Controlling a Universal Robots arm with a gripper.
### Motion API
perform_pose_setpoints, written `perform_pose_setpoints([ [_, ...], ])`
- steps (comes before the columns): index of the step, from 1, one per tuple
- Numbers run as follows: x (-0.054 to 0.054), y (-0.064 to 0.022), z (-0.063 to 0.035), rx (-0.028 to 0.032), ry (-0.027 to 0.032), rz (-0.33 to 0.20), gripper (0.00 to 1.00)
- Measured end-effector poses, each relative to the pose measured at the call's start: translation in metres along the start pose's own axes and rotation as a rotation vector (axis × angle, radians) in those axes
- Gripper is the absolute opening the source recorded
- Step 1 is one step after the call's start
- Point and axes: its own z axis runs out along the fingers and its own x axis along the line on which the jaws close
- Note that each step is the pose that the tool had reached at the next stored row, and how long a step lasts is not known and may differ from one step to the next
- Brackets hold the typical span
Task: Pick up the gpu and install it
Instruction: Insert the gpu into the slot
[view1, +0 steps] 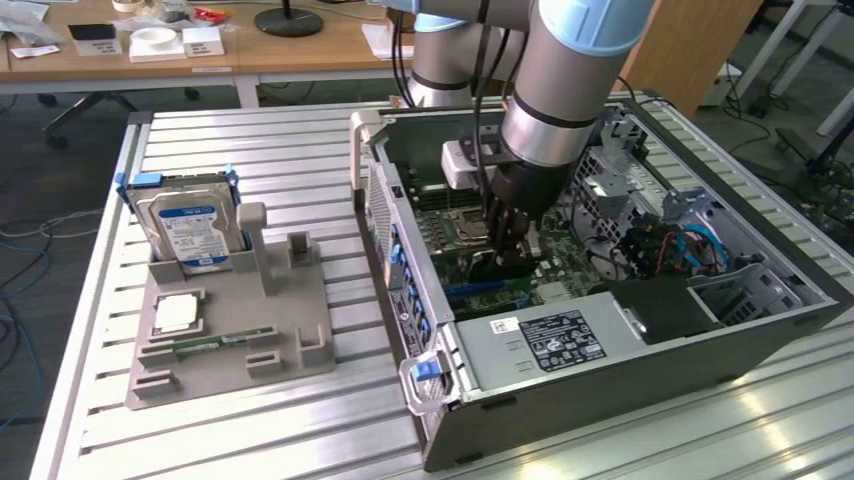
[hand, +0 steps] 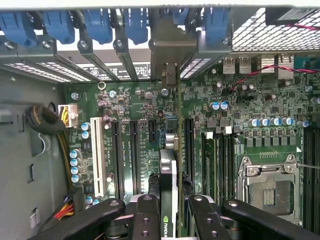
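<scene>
My gripper (view1: 514, 255) reaches down inside the open computer case (view1: 400, 230), shut on the gpu (view1: 497, 268). In the wrist view the gpu (hand: 170, 175) stands edge-on between the two black fingers (hand: 147, 215), green board on one face and black cooler on the other. Its silver end bracket (hand: 170, 70) meets the case's rear wall under the blue slot clips (hand: 100, 25). The card lies along the motherboard (hand: 240, 100), over the row of black expansion slots (hand: 134, 150). I cannot tell whether its edge sits in a slot.
Installed memory sticks (hand: 210, 165) and the CPU socket (hand: 270, 187) lie close on one side of the card, a white slot (hand: 98, 160) and a cable bundle (hand: 62, 145) on the other. Outside the case, a grey fixture (view1: 287, 340) holds a hard drive (view1: 194, 225).
</scene>
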Motion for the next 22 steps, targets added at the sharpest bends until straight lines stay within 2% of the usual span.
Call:
perform_pose_setpoints([
  [12, 0.0000, -0.0004, 0.0013, 0.0000, -0.0005, -0.005, 0.27],
  [22, -0.0015, -0.0004, 0.0016, 0.0072, -0.0007, -0.025, 0.27],
])
